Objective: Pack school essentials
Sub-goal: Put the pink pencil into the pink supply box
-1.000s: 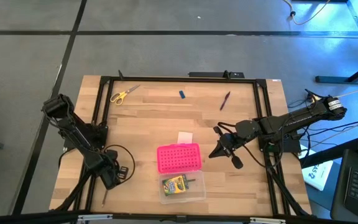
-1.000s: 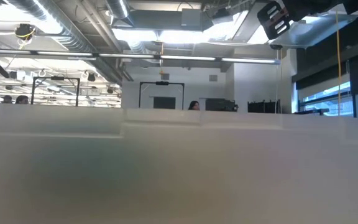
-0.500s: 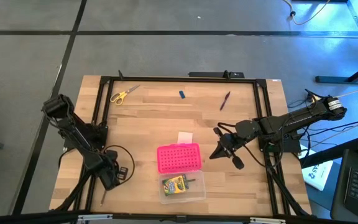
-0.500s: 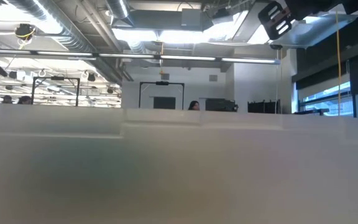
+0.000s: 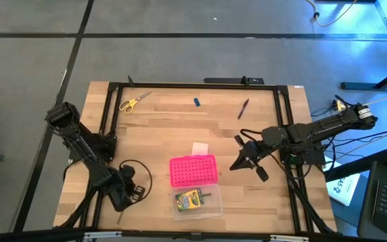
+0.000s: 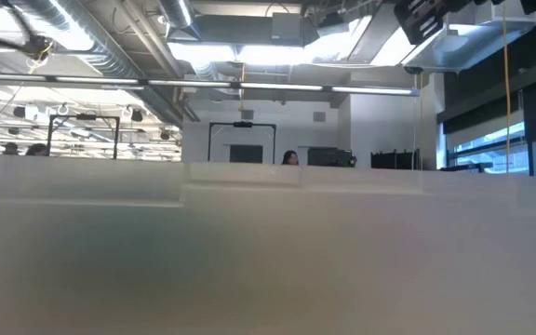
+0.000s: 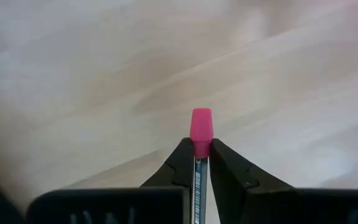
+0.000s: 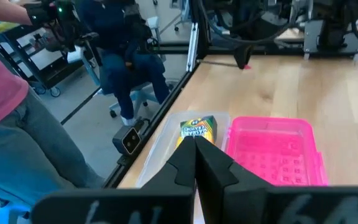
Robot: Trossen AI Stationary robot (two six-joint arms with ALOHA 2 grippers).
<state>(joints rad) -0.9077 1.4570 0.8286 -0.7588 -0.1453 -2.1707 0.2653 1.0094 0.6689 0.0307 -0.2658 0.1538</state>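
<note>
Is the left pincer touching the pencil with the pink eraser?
Touching. The left wrist view shows the left pincer shut on the pencil, both fingers pressed against its shaft just below the pink eraser, no gap either side.

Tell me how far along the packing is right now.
Done: the crayon box already lies in the clear half of the pink case. In hand: the left gripper is shut on a pencil with a pink eraser. The right gripper is shut, empty beside the case. Left on the table: scissors, blue piece, pen, white pad.
</note>
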